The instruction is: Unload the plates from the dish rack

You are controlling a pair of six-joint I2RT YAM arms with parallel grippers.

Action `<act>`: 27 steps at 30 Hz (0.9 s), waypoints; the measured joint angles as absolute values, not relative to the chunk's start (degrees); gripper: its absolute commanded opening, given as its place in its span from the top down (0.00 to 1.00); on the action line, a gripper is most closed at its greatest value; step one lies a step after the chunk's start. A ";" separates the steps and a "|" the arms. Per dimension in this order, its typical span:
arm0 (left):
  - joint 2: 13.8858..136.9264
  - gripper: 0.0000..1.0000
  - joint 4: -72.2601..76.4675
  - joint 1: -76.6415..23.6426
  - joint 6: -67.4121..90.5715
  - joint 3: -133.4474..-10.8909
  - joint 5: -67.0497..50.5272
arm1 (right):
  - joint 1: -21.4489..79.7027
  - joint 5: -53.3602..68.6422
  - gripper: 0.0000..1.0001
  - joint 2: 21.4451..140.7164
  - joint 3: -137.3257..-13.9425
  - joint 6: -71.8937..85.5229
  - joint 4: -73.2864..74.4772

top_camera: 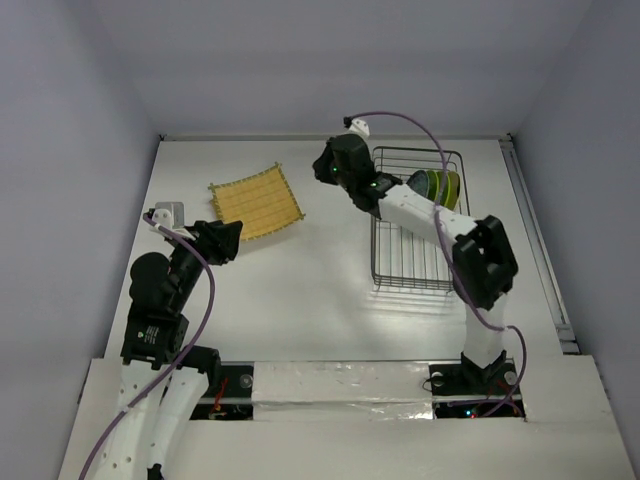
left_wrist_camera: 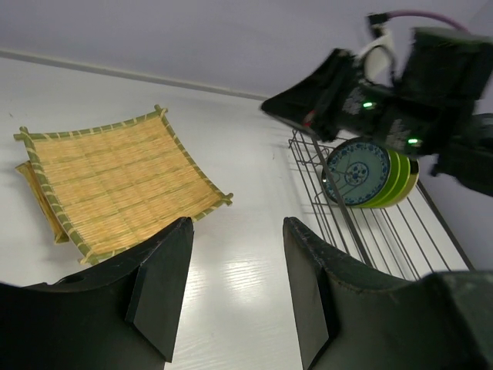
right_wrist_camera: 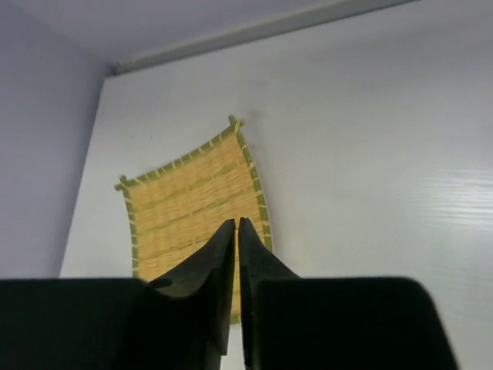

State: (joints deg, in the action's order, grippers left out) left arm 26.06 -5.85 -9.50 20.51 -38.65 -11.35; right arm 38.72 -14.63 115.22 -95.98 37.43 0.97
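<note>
The black wire dish rack (top_camera: 412, 262) stands on the right of the table. At its far end several plates stand on edge: a teal patterned one (left_wrist_camera: 356, 171) in front, with lime green ones (left_wrist_camera: 402, 179) behind it; they also show in the top view (top_camera: 437, 185). My right gripper (top_camera: 320, 168) is shut and empty, held just left of the rack's far left corner and pointing towards the bamboo mat; its shut fingers show in the right wrist view (right_wrist_camera: 236, 225). My left gripper (left_wrist_camera: 236, 223) is open and empty, low over the table on the left (top_camera: 228, 240), far from the rack.
A square bamboo mat (top_camera: 256, 202) lies at the back left of the table, and also shows in the left wrist view (left_wrist_camera: 115, 181). A tan piece (left_wrist_camera: 35, 193) sticks out from under it. Walls close the table on three sides.
</note>
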 measured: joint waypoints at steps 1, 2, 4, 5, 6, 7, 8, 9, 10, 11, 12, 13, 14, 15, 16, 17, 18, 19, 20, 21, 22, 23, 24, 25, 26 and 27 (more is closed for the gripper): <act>26.06 0.53 -5.82 -9.50 20.51 -38.65 -11.35 | 38.68 -15.64 0.95 112.68 -94.35 37.12 0.84; 26.04 0.53 -5.82 -9.50 20.51 -38.65 -11.35 | 38.33 -16.51 0.99 109.65 -92.25 36.36 0.93; 26.04 0.53 -5.82 -9.50 20.51 -38.65 -11.38 | 37.69 -17.72 1.00 102.87 -87.18 34.83 0.84; 26.04 0.54 -5.85 -9.50 20.51 -38.65 -11.38 | 36.93 -17.87 1.00 99.09 -84.03 34.22 -0.21; 26.02 0.57 -5.82 -9.50 20.51 -38.65 -11.40 | 35.83 -18.24 1.00 95.04 -80.68 33.54 -0.36; 26.00 0.59 -5.82 -9.50 20.56 -38.65 -11.40 | 34.44 -18.48 1.00 91.39 -77.71 32.77 -0.27; 26.00 0.63 -5.82 -9.50 20.56 -38.65 -11.40 | 32.47 -18.83 1.00 87.79 -74.94 31.97 -0.23; 26.00 0.64 -5.82 -9.50 20.67 -38.65 -11.44 | 30.85 -19.22 1.00 85.14 -72.97 31.24 -0.08; 26.00 0.65 -5.82 -9.50 20.67 -38.65 -11.53 | 28.86 -19.84 1.00 82.61 -71.33 30.17 0.67; 26.00 0.65 -5.82 -9.50 20.67 -38.65 -11.55 | 27.35 -20.43 1.00 81.06 -70.46 29.21 1.65; 26.00 0.65 -5.82 -9.50 20.67 -38.65 -11.55 | 25.96 -21.80 0.99 79.70 -69.87 28.10 2.92; 26.02 0.65 -5.82 -9.50 20.69 -38.65 -11.55 | 25.02 -22.79 0.97 78.74 -69.52 26.94 4.21; 26.02 0.65 -5.82 -9.50 20.67 -38.65 -11.55 | 24.49 -24.01 0.92 78.06 -69.30 25.74 5.56; 26.02 0.65 -5.82 -9.50 20.69 -38.65 -11.55 | 24.23 -25.04 0.88 77.56 -69.12 24.69 6.83; 26.04 0.65 -5.82 -9.50 20.69 -38.65 -11.55 | 23.88 -25.82 0.83 77.23 -68.86 23.59 7.66; 26.09 0.65 -5.82 -9.50 20.69 -38.65 -11.55 | 23.51 -26.22 0.76 77.01 -68.49 22.59 8.47; 26.13 0.65 -5.82 -9.50 20.69 -38.65 -11.57 | 23.20 -26.39 0.73 77.01 -68.12 21.82 9.19; 26.17 0.64 -5.82 -9.50 20.69 -38.65 -11.57 | 22.65 -26.30 0.70 77.08 -67.68 20.99 9.69; 26.26 0.64 -5.82 -9.50 20.67 -38.65 -11.57 | 21.89 -26.15 0.68 77.34 -67.35 20.36 10.50; 26.39 0.64 -5.82 -9.50 20.69 -38.65 -11.60 | 21.06 -26.11 0.67 77.84 -67.26 19.84 11.09; 26.57 0.64 -5.78 -9.50 20.69 -38.65 -11.64 | 20.36 -25.89 0.67 78.52 -67.26 19.40 11.29; 26.74 0.63 -5.80 -9.50 20.69 -38.65 -11.66 | 19.66 -25.76 0.67 79.40 -67.26 19.11 11.42; 26.94 0.63 -5.80 -9.50 20.69 -38.65 -11.73 | 19.16 -25.71 0.67 80.77 -67.29 18.76 11.64; 27.11 0.63 -5.80 -9.50 20.69 -38.65 -11.77 | 18.74 -25.71 0.67 81.30 -67.29 18.76 11.70; 27.24 0.62 -5.80 -9.50 20.69 -38.65 -11.81 | 18.41 -25.67 0.67 82.52 -67.46 18.57 12.03; 27.33 0.62 -5.80 -9.50 20.69 -38.65 -11.84 | 18.26 -25.41 0.67 83.88 -67.72 18.41 12.27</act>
